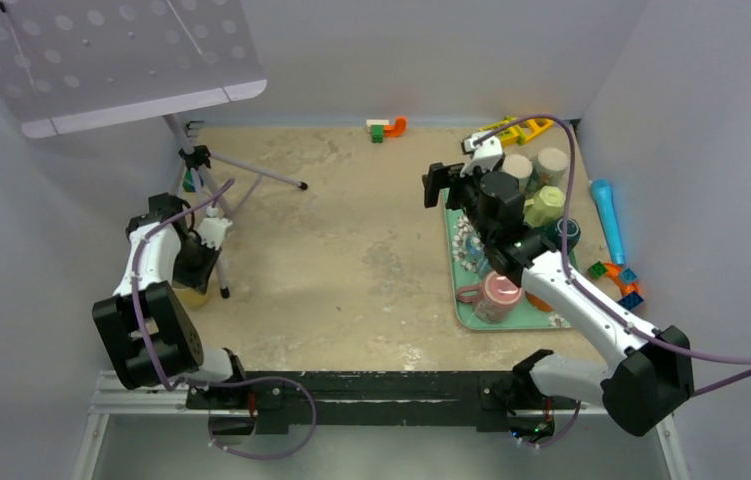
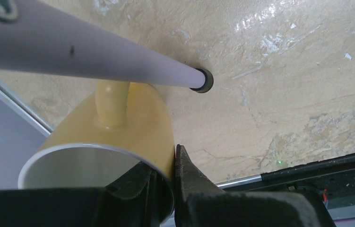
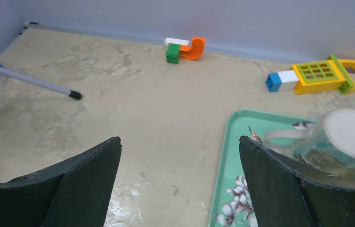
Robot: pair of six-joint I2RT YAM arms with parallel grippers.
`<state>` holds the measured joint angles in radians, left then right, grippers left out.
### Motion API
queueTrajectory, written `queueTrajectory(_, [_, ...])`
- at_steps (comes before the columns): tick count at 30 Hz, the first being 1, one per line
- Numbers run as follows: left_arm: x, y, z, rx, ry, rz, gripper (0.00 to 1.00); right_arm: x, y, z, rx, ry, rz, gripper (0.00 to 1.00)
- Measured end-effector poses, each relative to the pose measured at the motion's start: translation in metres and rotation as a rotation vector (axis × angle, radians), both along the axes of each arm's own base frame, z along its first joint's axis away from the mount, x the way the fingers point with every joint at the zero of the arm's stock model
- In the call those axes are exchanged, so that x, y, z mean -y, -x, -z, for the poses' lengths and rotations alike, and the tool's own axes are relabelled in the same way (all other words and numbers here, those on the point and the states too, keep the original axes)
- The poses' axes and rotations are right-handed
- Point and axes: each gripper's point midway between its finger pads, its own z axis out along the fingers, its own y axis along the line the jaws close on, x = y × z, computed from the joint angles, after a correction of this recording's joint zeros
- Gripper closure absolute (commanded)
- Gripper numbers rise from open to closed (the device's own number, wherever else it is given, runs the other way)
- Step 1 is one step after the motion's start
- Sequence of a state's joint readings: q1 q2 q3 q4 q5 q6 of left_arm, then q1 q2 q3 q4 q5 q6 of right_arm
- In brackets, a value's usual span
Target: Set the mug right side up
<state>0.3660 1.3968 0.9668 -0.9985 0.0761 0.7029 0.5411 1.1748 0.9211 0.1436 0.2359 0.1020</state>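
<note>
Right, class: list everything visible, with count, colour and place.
yellow mug: one, yellow, left edge, in left gripper
stand: one, grey tripod, far left
tray: one, green, right side
pink mug: one, pink, tray's near end
cups: several, pale and green, tray's far end
toy blocks: three clusters, mixed colours, far and right
blue tube: one, blue, right of tray
left gripper: one, black, shut on mug rim
right gripper: one, black, open, by tray's far end
</note>
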Motion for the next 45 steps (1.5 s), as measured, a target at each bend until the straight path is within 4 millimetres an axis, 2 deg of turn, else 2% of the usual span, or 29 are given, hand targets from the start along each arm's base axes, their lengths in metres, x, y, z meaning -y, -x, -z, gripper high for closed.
queueTrajectory(1, [0.0, -0.002, 0.002, -0.001, 0.006, 0.002, 0.78, 0.007, -0.003, 0.002, -0.007, -0.008, 0.029, 0.02])
queueTrajectory(4, [0.003, -0.006, 0.002, 0.021, 0.021, 0.019, 0.6, 0.034, -0.012, 0.009, -0.027, -0.02, 0.124, 0.02])
queueTrajectory(7, [0.006, -0.009, 0.003, 0.043, 0.036, 0.032, 0.43, 0.069, -0.022, 0.018, -0.057, -0.009, 0.243, 0.03])
queueTrajectory(8, [0.007, -0.008, 0.001, 0.048, 0.04, 0.035, 0.37, 0.074, -0.024, 0.022, -0.074, 0.004, 0.263, 0.04])
queueTrajectory(9, [0.009, -0.008, -0.001, 0.057, 0.045, 0.036, 0.33, 0.087, -0.028, 0.028, -0.1, 0.026, 0.301, 0.07])
queueTrajectory(11, [0.012, -0.006, -0.009, 0.077, 0.053, 0.04, 0.26, 0.095, -0.032, 0.039, -0.155, 0.082, 0.314, 0.1])
queueTrajectory(13, [0.017, -0.005, -0.022, 0.109, 0.06, 0.044, 0.23, 0.093, -0.032, 0.054, -0.223, 0.166, 0.268, 0.13])
queueTrajectory(18, [0.027, -0.013, -0.077, 0.258, 0.074, 0.067, 0.2, 0.07, -0.032, 0.094, -0.426, 0.37, 0.098, 0.19])
queueTrajectory(19, [0.033, -0.016, -0.097, 0.317, 0.089, 0.079, 0.18, 0.064, -0.033, 0.124, -0.544, 0.468, 0.045, 0.19])
queueTrajectory(20, [0.033, -0.016, -0.098, 0.319, 0.09, 0.08, 0.18, 0.064, -0.032, 0.127, -0.552, 0.474, 0.043, 0.19])
queueTrajectory(21, [0.036, -0.015, -0.102, 0.324, 0.099, 0.082, 0.18, 0.065, -0.027, 0.138, -0.593, 0.503, 0.028, 0.18])
queueTrajectory(23, [0.043, -0.011, -0.107, 0.319, 0.133, 0.088, 0.17, 0.07, -0.007, 0.161, -0.692, 0.578, -0.012, 0.18])
queueTrajectory(26, [0.056, -0.005, -0.113, 0.323, 0.19, 0.1, 0.16, 0.077, 0.017, 0.177, -0.776, 0.658, -0.057, 0.18])
queueTrajectory(29, [0.073, 0.001, -0.121, 0.34, 0.255, 0.123, 0.16, 0.081, 0.028, 0.187, -0.828, 0.715, -0.086, 0.21])
queueTrajectory(34, [0.092, 0.006, -0.133, 0.364, 0.329, 0.155, 0.16, 0.095, 0.037, 0.217, -0.938, 0.827, -0.08, 0.23])
queueTrajectory(37, [0.097, 0.009, -0.134, 0.359, 0.355, 0.159, 0.16, 0.101, 0.038, 0.229, -0.972, 0.874, -0.081, 0.39])
queueTrajectory(39, [0.098, 0.009, -0.134, 0.357, 0.361, 0.159, 0.16, 0.102, 0.039, 0.233, -0.989, 0.89, -0.092, 0.61])
queueTrajectory(40, [0.098, 0.009, -0.134, 0.357, 0.364, 0.159, 0.16, 0.101, 0.039, 0.233, -0.991, 0.891, -0.099, 0.67])
queueTrajectory(45, [0.102, 0.012, -0.136, 0.362, 0.374, 0.163, 0.16, 0.099, 0.037, 0.224, -0.98, 0.885, -0.106, 0.7])
